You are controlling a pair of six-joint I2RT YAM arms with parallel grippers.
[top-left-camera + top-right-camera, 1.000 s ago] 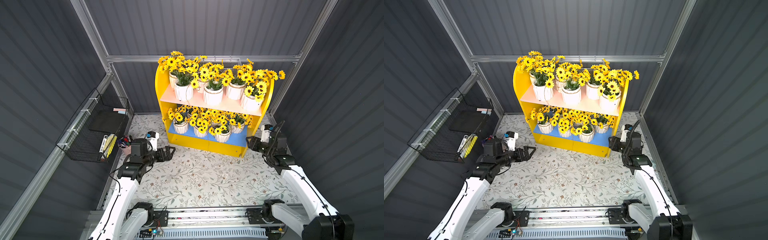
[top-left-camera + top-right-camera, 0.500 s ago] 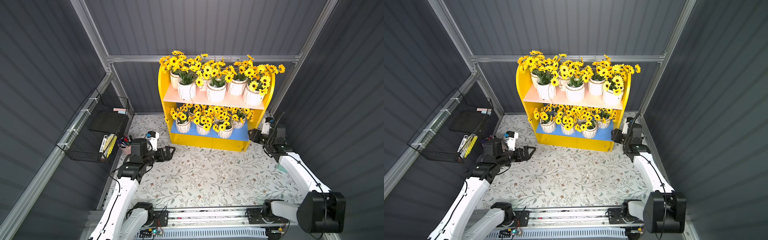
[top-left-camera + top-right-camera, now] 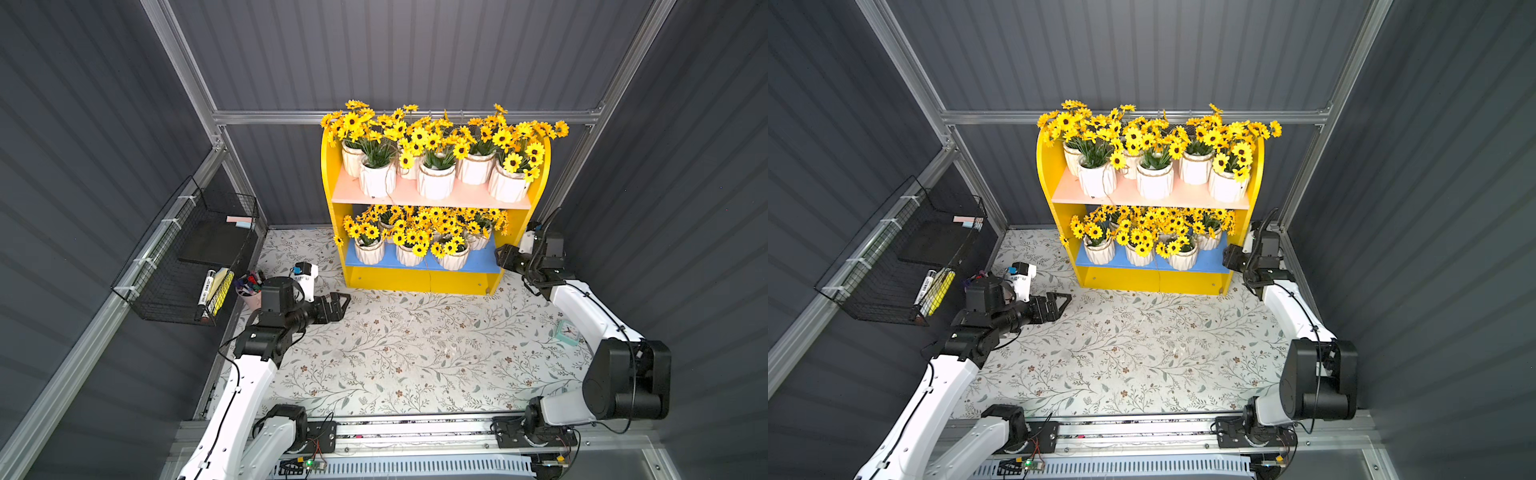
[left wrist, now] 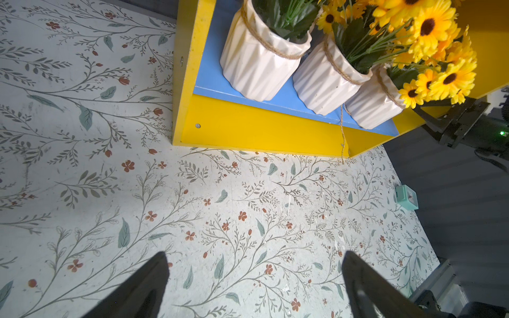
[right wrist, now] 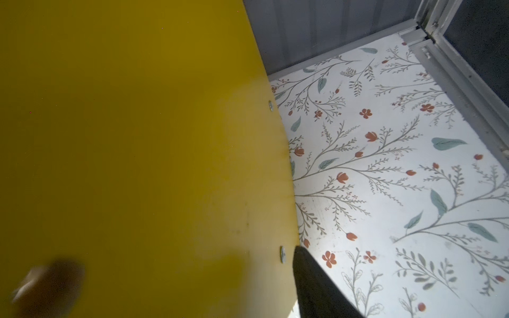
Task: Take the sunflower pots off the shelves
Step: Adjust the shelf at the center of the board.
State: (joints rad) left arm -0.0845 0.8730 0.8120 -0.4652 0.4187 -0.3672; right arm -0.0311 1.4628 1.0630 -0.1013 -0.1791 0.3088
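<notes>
A table [image 3: 415,357] printed with pale twigs and small red flowers fills the floor of a booth of dark grey ribbed walls and aluminium framing (the walls close in on three sides).

On the left wall hangs a black wire rack [image 3: 183,257] holding a marker, something yellow beside it and pastel note pads at the back. Just beside it, a pink cup [image 3: 249,298] of pens stands at the table's left edge. Next comes the left claw [image 3: 340,305], low over the table and released. In the left wrist view its fingers [image 4: 143,289] stand wide apart with only the print between them.

The shelves [image 3: 419,284] stand at the back of the table, right of centre, and the sunflower pots [image 3: 435,185] are all on them. Six are on the pink upper board [image 3: 461,198], and a crowded group is on the blue lower board [image 3: 484,262] (blooms hide the exact count). The front pots on each board sit close to its edge.

The right claw [image 3: 500,255] is at the outer face of the yellow side panel [image 5: 137,137], in the narrow gap to the right wall. It is released too, clamping nothing. A small teal clock [image 3: 566,333] lies near the table's right edge beside that arm. A broad open stretch of table lies in front of the shelves, between the two arms.
</notes>
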